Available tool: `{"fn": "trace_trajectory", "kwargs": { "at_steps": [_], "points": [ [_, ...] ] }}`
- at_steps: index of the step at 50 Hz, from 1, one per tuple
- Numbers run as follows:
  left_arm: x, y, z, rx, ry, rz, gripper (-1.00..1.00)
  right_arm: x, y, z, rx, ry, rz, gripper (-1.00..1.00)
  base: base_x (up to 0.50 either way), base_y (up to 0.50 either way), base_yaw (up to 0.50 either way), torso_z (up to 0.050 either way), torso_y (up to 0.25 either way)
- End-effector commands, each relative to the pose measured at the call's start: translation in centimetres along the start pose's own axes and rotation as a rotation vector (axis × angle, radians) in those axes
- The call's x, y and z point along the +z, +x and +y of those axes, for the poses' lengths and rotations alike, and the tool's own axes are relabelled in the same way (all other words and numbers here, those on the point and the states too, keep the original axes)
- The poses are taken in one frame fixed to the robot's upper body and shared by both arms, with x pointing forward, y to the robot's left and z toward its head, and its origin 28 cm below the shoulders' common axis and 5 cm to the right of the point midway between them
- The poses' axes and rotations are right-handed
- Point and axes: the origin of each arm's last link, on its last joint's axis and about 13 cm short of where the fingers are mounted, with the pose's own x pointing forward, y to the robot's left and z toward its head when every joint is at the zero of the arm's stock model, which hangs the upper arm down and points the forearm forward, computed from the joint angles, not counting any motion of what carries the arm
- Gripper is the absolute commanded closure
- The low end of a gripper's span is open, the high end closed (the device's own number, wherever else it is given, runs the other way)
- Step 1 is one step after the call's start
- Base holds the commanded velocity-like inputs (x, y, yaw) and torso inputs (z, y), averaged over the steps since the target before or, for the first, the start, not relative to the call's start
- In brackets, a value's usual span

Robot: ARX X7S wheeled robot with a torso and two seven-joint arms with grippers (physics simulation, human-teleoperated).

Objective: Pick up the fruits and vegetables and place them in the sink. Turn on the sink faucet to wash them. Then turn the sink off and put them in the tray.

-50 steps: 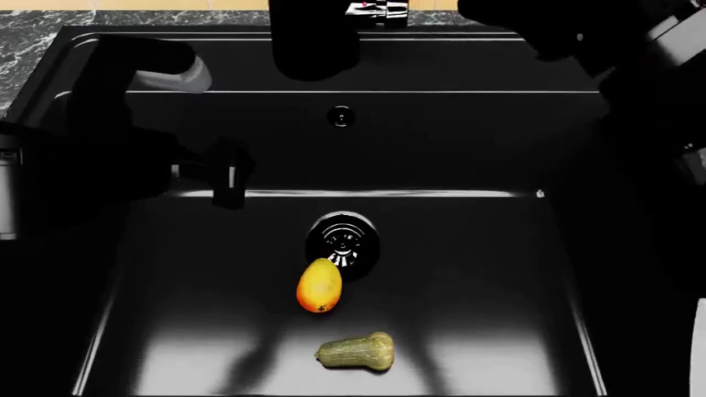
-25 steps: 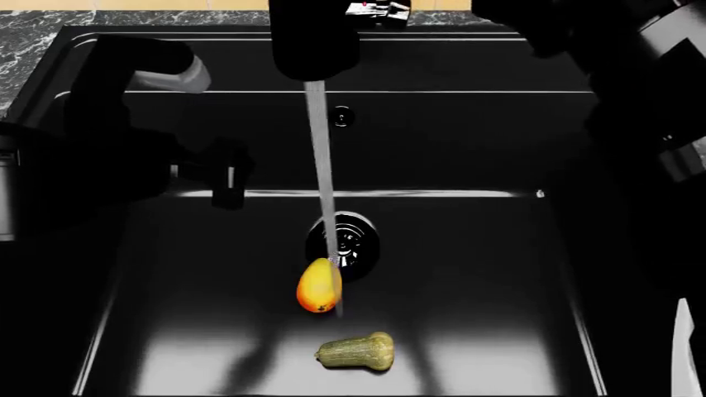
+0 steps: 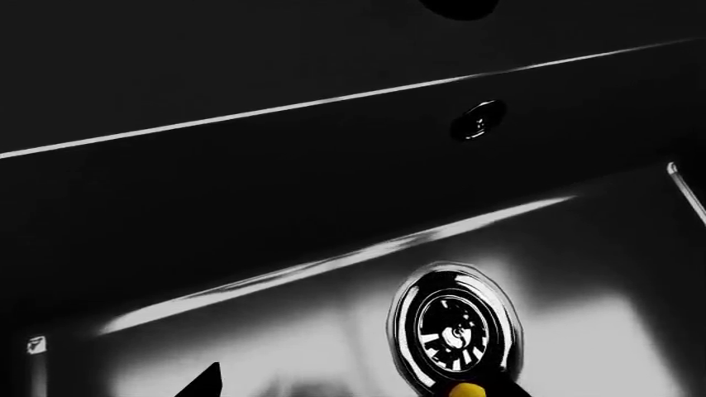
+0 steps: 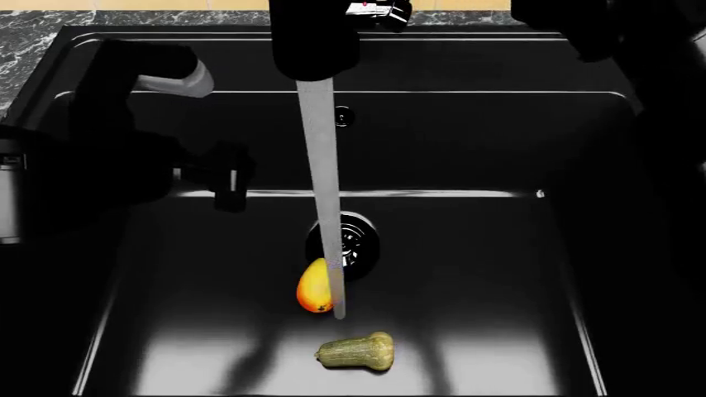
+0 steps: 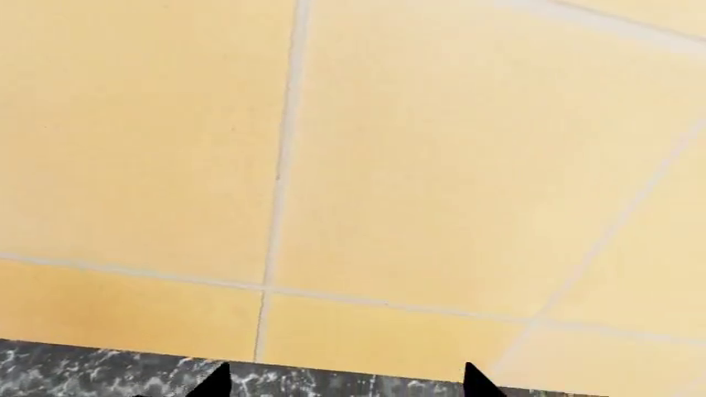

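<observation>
The faucet [image 4: 314, 37] pours a stream of water [image 4: 320, 165] into the black sink [image 4: 497, 273], and the stream lands on the mango [image 4: 312, 289] next to the drain [image 4: 353, 240]. The squash [image 4: 359, 351] lies nearer the front of the basin. My left gripper [image 4: 226, 175] hovers over the sink's left part, open and holding nothing. Its wrist view shows the drain [image 3: 455, 335] and the mango's tip [image 3: 469, 389]. My right gripper [image 5: 344, 385] is open and empty, facing the wall. The tray is out of view.
An overflow hole [image 4: 342, 117] sits in the sink's back wall. The faucet's chrome-tipped lever [image 4: 375, 10] is at the top. My right arm [image 4: 656, 83] fills the upper right. Yellow wall tiles [image 5: 386, 165] rise above a strip of marble counter [image 5: 111, 372].
Water started running from the faucet and has thickened into a full stream onto the mango. My right arm has pulled away to the right. The left arm, mango and squash have not moved.
</observation>
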Motion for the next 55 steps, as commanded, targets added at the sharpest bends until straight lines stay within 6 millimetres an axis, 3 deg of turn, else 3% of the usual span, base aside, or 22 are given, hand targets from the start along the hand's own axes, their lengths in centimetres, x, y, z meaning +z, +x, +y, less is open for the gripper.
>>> {"fn": "trace_trajectory", "kwargs": {
  "at_steps": [1, 17, 28, 37, 55],
  "points": [
    [-0.1, 0.2, 0.1, 0.005, -0.003, 0.005, -1.0, -0.5, 0.2, -1.5, -0.069, -0.006, 0.015, -1.0, 0.0, 0.0, 0.0, 0.0, 0.0],
    [-0.3, 0.3, 0.3, 0.011, -0.009, 0.007, -1.0, -0.5, 0.0, -1.7, -0.078, -0.007, 0.012, -1.0, 0.0, 0.0, 0.0, 0.0, 0.0],
    [-0.4, 0.2, 0.3, 0.014, -0.012, 0.007, -1.0, 0.5, -1.4, -2.6, -0.057, 0.022, -0.001, -1.0, 0.0, 0.0, 0.0, 0.0, 0.0],
    [-0.3, 0.3, 0.5, 0.02, -0.016, 0.008, -1.0, -0.9, -1.3, -3.5, -0.072, 0.031, 0.026, -1.0, 0.0, 0.0, 0.0, 0.0, 0.0],
    [-0.5, 0.6, 0.4, 0.018, -0.014, 0.016, -1.0, -2.8, -0.1, -2.2, -0.02, 0.033, 0.074, -1.0, 0.0, 0.0, 0.0, 0.0, 0.0]
  ]
}}
